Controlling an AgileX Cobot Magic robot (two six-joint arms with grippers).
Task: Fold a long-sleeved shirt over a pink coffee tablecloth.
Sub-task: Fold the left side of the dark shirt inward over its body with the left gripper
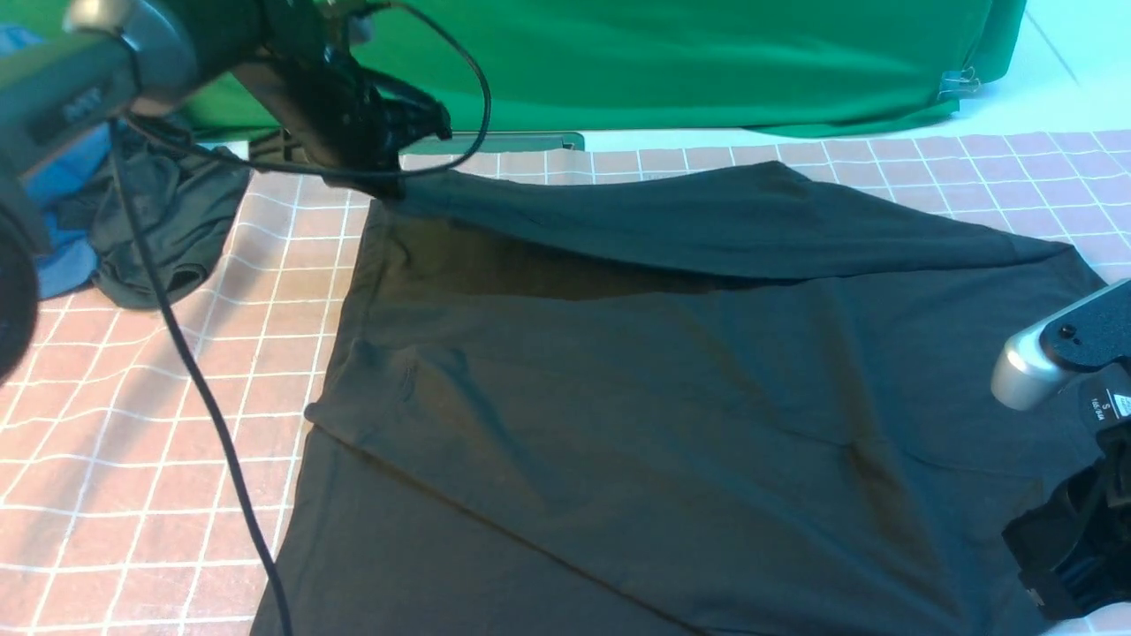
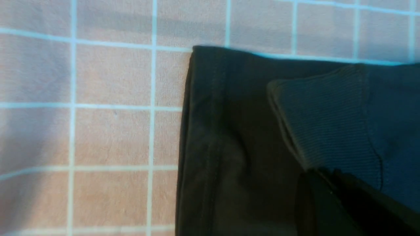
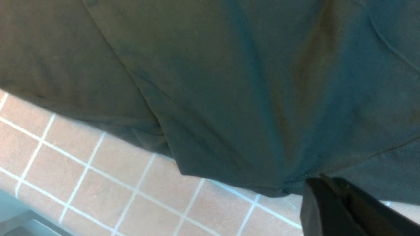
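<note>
Black knit covers most of what I can see: the long-sleeved shirt [image 1: 618,397] lies spread nearly flat on the pink coffee tablecloth [image 1: 132,424], which dresses the worktop. One sleeve [image 1: 707,221] is drawn slantwise across the far part of the body. The left end effector [image 1: 389,166] sits at the shirt's far left corner, its jaws closed on the ribbed cuff [image 2: 328,124], low over the fabric, I'd guess so that the sleeve can be laid inside the body's outline rather than trailing off it. At the near right edge the right end effector [image 1: 1065,548] is closed too; creases in the cloth run together toward its tip, but it hovers empty above the hem there, probably waiting while the sleeve is handled. A dark grey garment [image 1: 168,230] and a blue garment [image 1: 53,185] lie heaped at the far left, apart from the shirt.
</note>
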